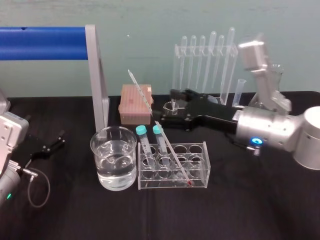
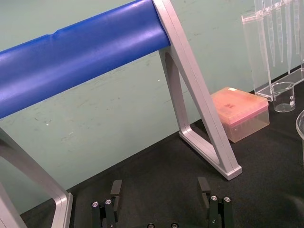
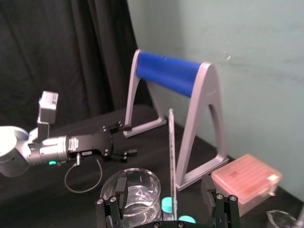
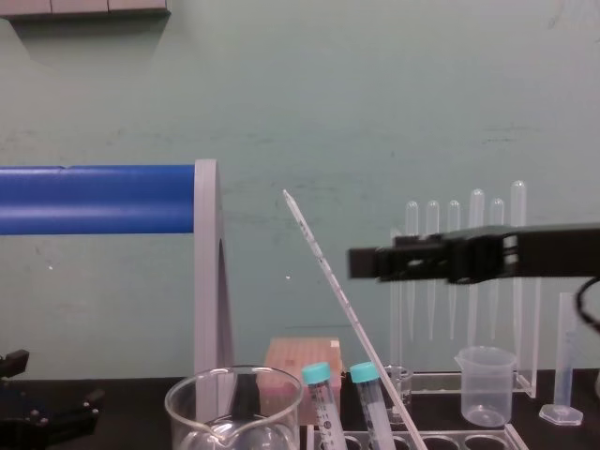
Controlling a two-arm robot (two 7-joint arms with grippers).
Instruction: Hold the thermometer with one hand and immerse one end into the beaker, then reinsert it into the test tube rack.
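Thermometer (image 1: 145,100) is stood in test tube rack (image 1: 197,146), tilted back-left, red tip down | beaker (image 1: 100,150) of clear liquid is set just left of rack | right gripper (image 1: 170,107) is held near the rod, fingers spread, nothing gripped | left gripper (image 2: 160,187) is held above table (image 1: 250,210) far left, fingers spread.
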